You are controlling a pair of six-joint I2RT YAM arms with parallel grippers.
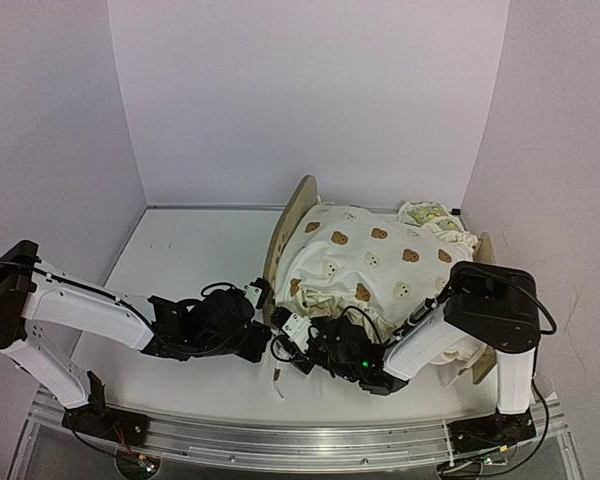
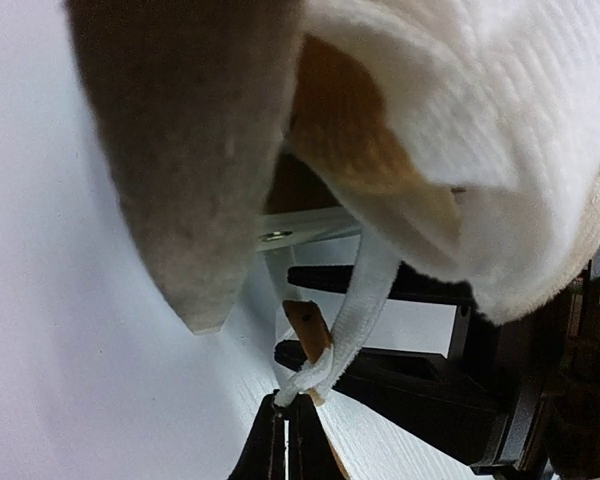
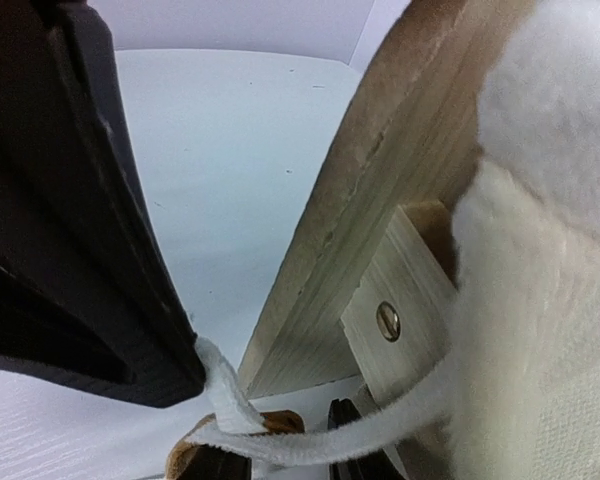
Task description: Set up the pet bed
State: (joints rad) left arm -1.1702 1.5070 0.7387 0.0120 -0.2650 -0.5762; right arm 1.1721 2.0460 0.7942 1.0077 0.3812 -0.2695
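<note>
I see light-wood pet bed with arched end boards on right half of white table, long axis left-right, cream bear-print cushion on top. Left gripper pinched on white fabric strap; right gripper beside it, can't tell jaws.

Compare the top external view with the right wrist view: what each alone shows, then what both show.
Only top external: the lemon-print pillow. Only right wrist: a screw in the frame and the white strap running from the cushion. Both: the two grippers, the pet bed's wooden end board and the cream cushion.
</note>
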